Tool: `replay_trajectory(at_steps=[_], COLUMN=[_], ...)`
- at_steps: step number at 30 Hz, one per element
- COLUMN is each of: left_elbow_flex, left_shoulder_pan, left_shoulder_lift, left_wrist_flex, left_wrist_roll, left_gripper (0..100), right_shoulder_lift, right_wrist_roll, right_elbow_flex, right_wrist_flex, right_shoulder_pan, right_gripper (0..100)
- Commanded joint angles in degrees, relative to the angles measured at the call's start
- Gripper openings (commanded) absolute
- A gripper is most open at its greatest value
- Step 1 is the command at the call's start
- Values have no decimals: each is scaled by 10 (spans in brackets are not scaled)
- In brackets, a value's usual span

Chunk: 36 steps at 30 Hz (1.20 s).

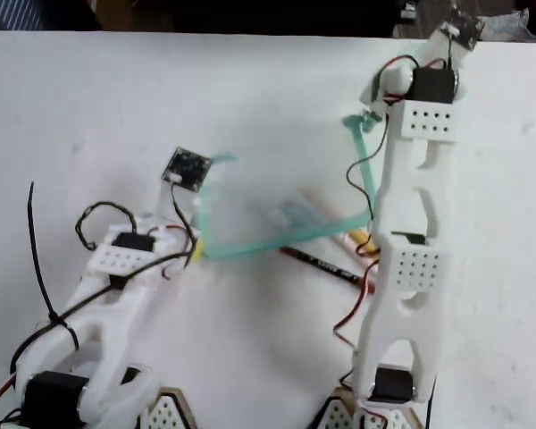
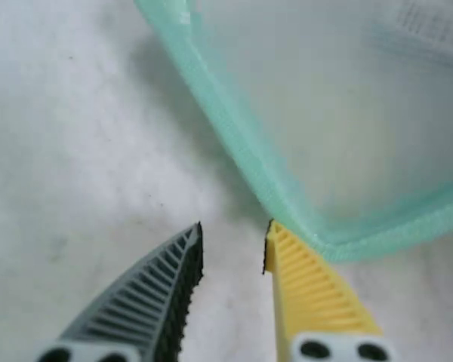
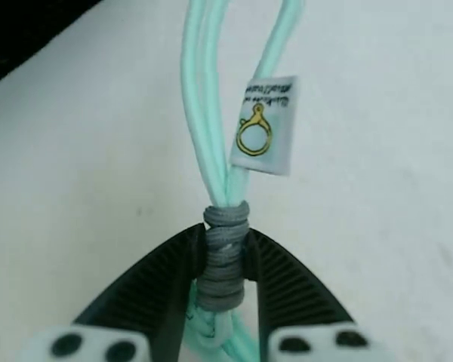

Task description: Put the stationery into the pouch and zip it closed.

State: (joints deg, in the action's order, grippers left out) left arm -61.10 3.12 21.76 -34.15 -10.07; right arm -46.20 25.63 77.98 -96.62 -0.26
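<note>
A translucent pouch (image 1: 277,210) with mint-green edging lies mid-table, its edging (image 2: 234,143) close up in the left wrist view. A dark pencil (image 1: 326,264) lies at its near edge, and a pale wooden pencil (image 1: 333,212) shows through the pouch or beside it. My left gripper (image 1: 196,253) (image 2: 232,235) is open at the pouch's near left corner, its yellow finger (image 2: 309,286) against the edging and its grey finger (image 2: 151,294) on bare table. My right gripper (image 1: 364,121) (image 3: 225,260) is shut on the grey-wrapped green cord (image 3: 225,249) at the pouch's far right corner. A white tag (image 3: 264,124) hangs from the cord.
The white table (image 1: 116,98) stretches bare to the far left. Loose black and red wires (image 1: 357,295) hang along both arms. The right arm (image 1: 409,268) spans the table's right side, beside the pencils. The table's dark far edge (image 3: 23,38) is near the right gripper.
</note>
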Motion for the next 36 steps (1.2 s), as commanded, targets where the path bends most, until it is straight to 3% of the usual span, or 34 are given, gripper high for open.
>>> replay_trajectory(at_steps=[1, 5, 12, 20, 25, 29, 33, 36], left_elbow_flex=[4, 7, 46, 103, 113, 117, 117, 118], left_shoulder_pan=[8, 6, 3, -65, -75, -57, -7, 53], left_shoulder_lift=[25, 26, 27, 61, 235, 428, 619, 718], left_wrist_flex=[10, 8, -61, -142, -244, -324, -394, -455], left_wrist_roll=[1, 2, 3, 6, 4, -3, -80, -128], left_gripper=[158, 158, 158, 158, 158, 161, 181, 264], right_shoulder_lift=[82, 137, 241, 342, 415, 499, 597, 662], right_wrist_roll=[-8, -18, -135, -149, -156, -215, -235, -235], right_elbow_flex=[11, 8, 6, 4, -50, -170, -285, -347], right_wrist_flex=[-15, -15, -19, -20, -21, -21, -19, -19], right_shoulder_pan=[-19, -25, -51, -91, -160, -230, -282, -313], right_gripper=[16, 16, 16, 16, 18, 17, 17, 17])
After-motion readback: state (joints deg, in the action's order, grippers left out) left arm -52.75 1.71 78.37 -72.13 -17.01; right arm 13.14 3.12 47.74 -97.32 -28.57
